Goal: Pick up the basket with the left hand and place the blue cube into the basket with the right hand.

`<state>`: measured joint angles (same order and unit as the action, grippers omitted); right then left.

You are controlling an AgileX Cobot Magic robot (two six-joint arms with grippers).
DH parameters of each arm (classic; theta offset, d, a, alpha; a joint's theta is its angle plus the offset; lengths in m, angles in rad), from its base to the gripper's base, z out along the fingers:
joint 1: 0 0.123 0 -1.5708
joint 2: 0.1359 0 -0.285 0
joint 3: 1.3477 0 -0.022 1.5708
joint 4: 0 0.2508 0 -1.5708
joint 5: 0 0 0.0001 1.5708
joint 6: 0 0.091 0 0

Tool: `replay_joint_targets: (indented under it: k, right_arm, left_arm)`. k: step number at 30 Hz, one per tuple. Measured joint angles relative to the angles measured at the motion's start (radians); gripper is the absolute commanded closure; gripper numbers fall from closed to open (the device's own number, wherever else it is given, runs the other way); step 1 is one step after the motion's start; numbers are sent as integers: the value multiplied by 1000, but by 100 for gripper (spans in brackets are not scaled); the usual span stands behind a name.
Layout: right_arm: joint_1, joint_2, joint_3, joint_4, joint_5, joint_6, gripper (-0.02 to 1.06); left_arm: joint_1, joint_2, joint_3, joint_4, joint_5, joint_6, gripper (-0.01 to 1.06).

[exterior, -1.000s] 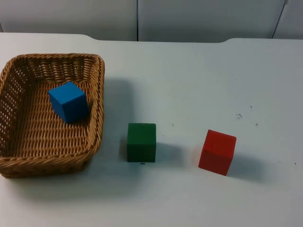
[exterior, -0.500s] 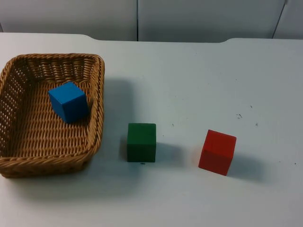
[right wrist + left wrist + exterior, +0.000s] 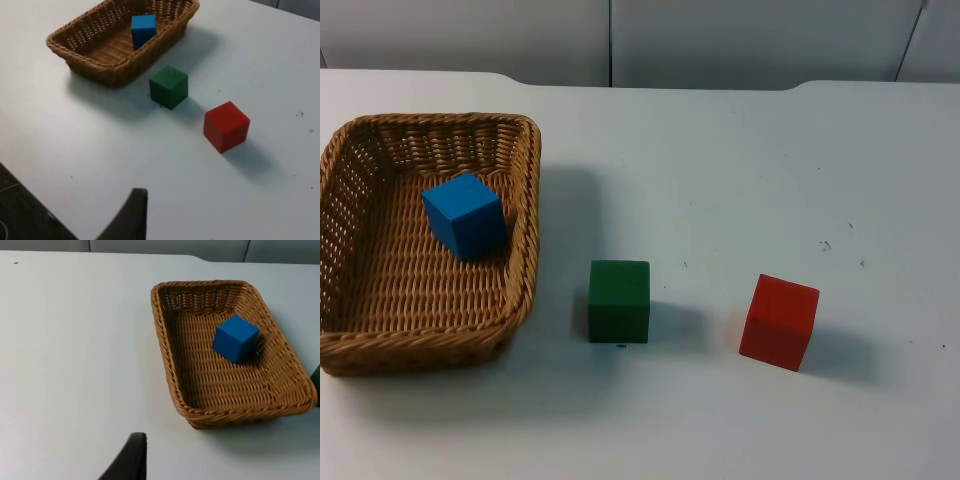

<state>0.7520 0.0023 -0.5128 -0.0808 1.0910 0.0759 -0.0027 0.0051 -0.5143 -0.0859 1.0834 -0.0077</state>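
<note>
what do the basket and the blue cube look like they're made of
The basket looks like woven wicker or rattan: tan strands interlaced in rows, with a braided rim and a matte finish. The blue cube inside it looks like painted wood or solid plastic, which one is unclear: flat even colour, sharp edges, smooth matte faces with no visible grain.

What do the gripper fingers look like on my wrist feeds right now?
A single fingertip of the left gripper shows in the left wrist view: matt black, narrow, with a squared-off end and no markings. The right gripper's fingertip, seen in the right wrist view, looks identical.
</note>
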Motion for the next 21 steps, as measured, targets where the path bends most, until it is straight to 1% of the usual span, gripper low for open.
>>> replay_joint_targets:
  k: [2,4,5,9,10,11,15,16,18,20,21]
  right_arm:
    - [-73,0,0,0,0,0,0]
    - [-174,0,0,0,0,0,0]
    - [-174,0,0,0,0,0,0]
    - [-379,0,0,0,0,0,0]
    - [-447,0,0,0,0,0,0]
    - [-447,0,0,0,0,0,0]
    - [-615,0,0,0,0,0,0]
    - [-615,0,0,0,0,0,0]
    - [-684,0,0,0,0,0,0]
    - [-731,0,0,0,0,0,0]
    - [-731,0,0,0,0,0,0]
  left_arm:
    - [0,0,0,0,0,0,0]
    - [0,0,0,0,0,0,0]
    - [0,0,0,0,0,0,0]
    - [0,0,0,0,0,0,0]
    - [0,0,0,0,0,0,0]
    - [0,0,0,0,0,0,0]
    - [0,0,0,0,0,0,0]
    - [0,0,0,0,0,0,0]
    - [0,0,0,0,0,0,0]
    - [0,0,0,0,0,0,0]
    - [0,0,0,0,0,0,0]
